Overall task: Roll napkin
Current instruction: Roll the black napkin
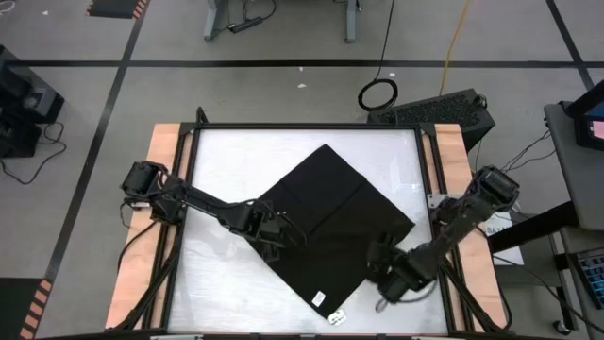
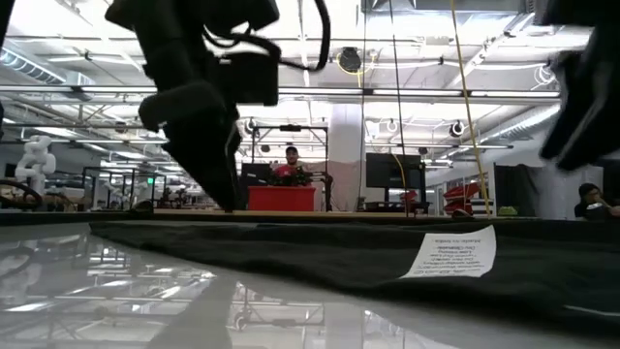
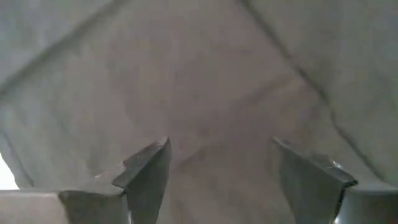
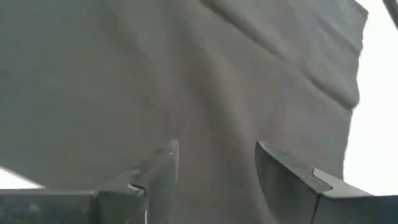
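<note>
the napkin [image 1: 332,227] lies flat on the white, glossy table [image 1: 226,161], turned like a diamond so one corner points to the far side and another toward the near edge. it is thin, matte black cloth, soft-looking, with a faint straight crease running across its middle. a small white tag [image 1: 321,299] sits on its near edge, and a second white label [image 1: 337,315] pokes out just past the near corner; in the low view the first tag lies on the dark cloth with fine print too small to read.

the left gripper [image 1: 274,236] is down over the napkin's left edge, its fingers [image 3: 149,174] spread apart with bare cloth between them, gripping nothing. the right gripper [image 1: 382,260] is at the napkin's right edge, near the lower right side, its fingers [image 4: 158,177] likewise parted over the fabric with nothing pinched. up close the cloth shows gentle ripples and a low fold.

the table has a dark metal frame and pale wooden side strips [image 1: 165,161]. beyond it on the grey floor lie a coiled black cable [image 1: 377,93] and a dark keyboard-like unit [image 1: 439,109]. looking level across the table, the left arm [image 2: 199,107] blocks part of the room, where a person in red [image 2: 290,167] sits behind a red counter [image 2: 282,198].
</note>
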Motion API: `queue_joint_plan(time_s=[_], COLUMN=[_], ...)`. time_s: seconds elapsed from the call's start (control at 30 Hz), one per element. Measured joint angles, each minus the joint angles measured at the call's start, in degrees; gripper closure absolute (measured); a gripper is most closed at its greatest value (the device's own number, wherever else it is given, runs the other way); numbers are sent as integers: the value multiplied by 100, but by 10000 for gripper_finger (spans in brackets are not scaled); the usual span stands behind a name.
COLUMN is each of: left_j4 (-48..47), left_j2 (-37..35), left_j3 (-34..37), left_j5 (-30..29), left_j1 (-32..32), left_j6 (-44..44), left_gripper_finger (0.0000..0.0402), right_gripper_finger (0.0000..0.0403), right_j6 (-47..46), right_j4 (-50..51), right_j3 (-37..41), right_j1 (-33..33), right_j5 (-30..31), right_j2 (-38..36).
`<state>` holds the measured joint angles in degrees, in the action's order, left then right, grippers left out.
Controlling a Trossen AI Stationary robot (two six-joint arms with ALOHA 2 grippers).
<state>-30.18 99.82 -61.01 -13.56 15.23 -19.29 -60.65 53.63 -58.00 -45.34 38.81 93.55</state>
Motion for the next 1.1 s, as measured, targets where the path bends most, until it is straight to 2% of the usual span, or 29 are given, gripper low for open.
queue_joint_plan(time_s=[0.13, 0.3, 0.43, 0.7, 0.9, 1.1], left_j4=[179, 797, 1242, 1946, 2328, 2407], left_j2=[-231, -164, 94, 720, 976, 1081], left_j3=[-7, 8, 55, 52, 37, 20], left_j5=[17, 893, 1224, 1296, 1285, 1291], left_j1=[37, 299, 566, 892, 924, 920], left_j6=[476, 1050, 1273, 1381, 1415, 1504], left_gripper_finger=[124, 124, 124, 124, 124, 124], right_gripper_finger=[200, 200, 200, 220, 251, 261], right_j6=[1112, 2617, 3175, 2209, 1804, 1587], right_j4=[-1664, -4475, -5557, -5321, -4162, -3792], right_j3=[-258, -271, -299, -991, -1712, -1877], right_j1=[-400, -723, -842, -865, -865, -822], right_j5=[64, -291, -330, -315, -310, -449], right_j2=[22, 497, 1115, 2194, 2514, 2854])
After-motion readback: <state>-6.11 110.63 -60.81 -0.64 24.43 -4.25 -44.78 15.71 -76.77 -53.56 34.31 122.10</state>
